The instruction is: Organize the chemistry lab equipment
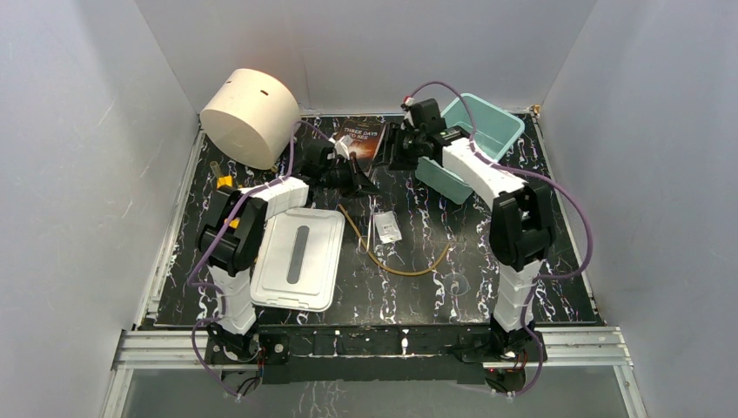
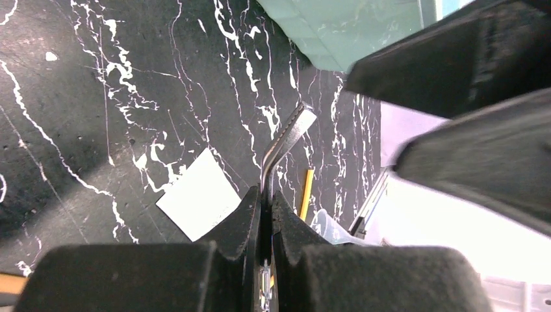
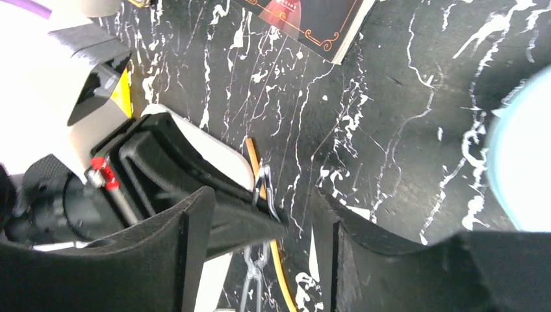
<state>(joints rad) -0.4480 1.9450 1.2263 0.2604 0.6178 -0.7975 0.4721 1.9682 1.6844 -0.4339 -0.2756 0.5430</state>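
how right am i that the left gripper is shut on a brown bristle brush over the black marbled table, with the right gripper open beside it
Wrong on one point: the left gripper is shut on the thin bent metal tongs, not a brush, as the left wrist view shows. The rest stands: black marbled table below, right gripper open beside it.
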